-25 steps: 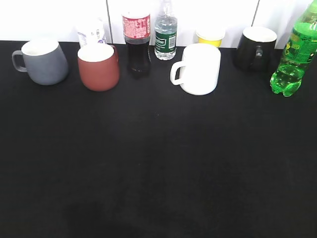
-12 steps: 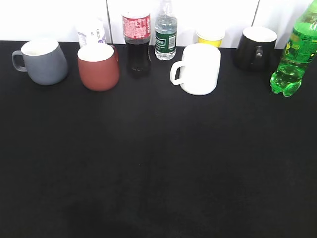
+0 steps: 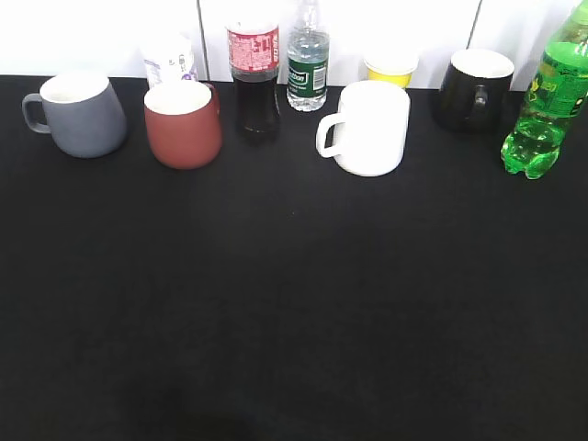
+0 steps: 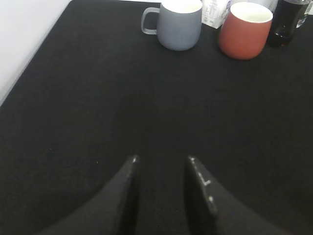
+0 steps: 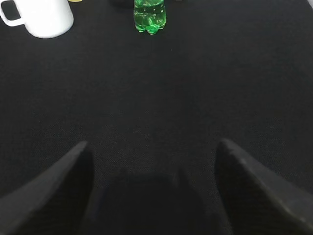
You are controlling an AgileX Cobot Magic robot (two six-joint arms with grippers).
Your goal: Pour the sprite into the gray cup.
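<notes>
The sprite (image 3: pixel 544 103), a bright green bottle with a yellow-green label, stands at the far right of the black table; it also shows in the right wrist view (image 5: pixel 150 15). The gray cup (image 3: pixel 81 114) stands at the far left, handle to the left; it also shows in the left wrist view (image 4: pixel 179 23). My left gripper (image 4: pixel 161 159) is partly open and empty, well above bare table well short of the cup. My right gripper (image 5: pixel 152 144) is wide open and empty, well short of the sprite. Neither gripper shows in the exterior view.
Along the back stand a brick-red mug (image 3: pixel 182 123), a cola bottle (image 3: pixel 254 78), a water bottle (image 3: pixel 307 60), a white mug (image 3: pixel 369 128), a yellow cup (image 3: pixel 390 68), a black mug (image 3: pixel 474 89) and a small white carton (image 3: pixel 168 60). The table's left edge (image 4: pixel 36 51) shows in the left wrist view.
</notes>
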